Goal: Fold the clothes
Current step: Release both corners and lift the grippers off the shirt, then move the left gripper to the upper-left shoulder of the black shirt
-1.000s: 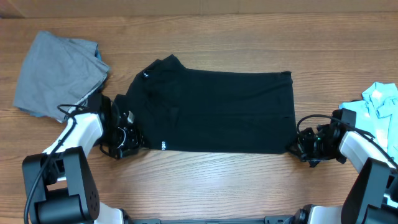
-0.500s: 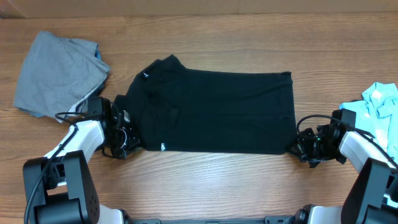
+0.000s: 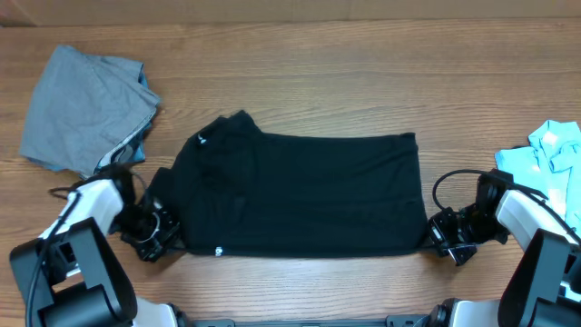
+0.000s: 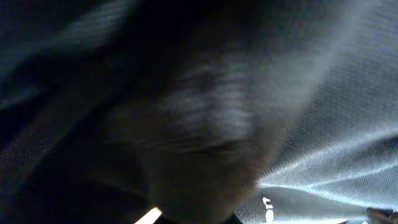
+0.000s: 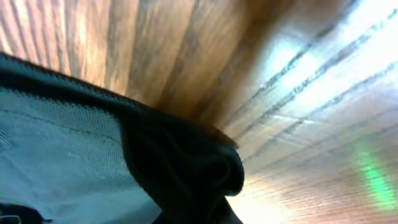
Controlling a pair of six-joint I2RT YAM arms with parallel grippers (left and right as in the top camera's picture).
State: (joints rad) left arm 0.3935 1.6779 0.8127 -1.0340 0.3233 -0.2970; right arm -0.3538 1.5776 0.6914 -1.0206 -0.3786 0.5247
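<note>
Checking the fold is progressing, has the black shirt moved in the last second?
Yes. The black shirt has slid toward the near edge of the table and slightly left, while the grey garment has not moved.

On the black shirt [image 3: 309, 195], tiny white lettering [image 4: 266, 210] shows, too blurred to read.

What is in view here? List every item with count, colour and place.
black shirt: one, black, spread flat at the table's centre
grey garment: one, grey, crumpled, far-left corner
light-blue garment: one, light blue, bunched at the right edge, partly cut off
table: one, brown wood, under everything
left arm: one, white and black; jaws hold the shirt's near-left corner
right arm: one, white and black; jaws hold the shirt's near-right corner
</note>
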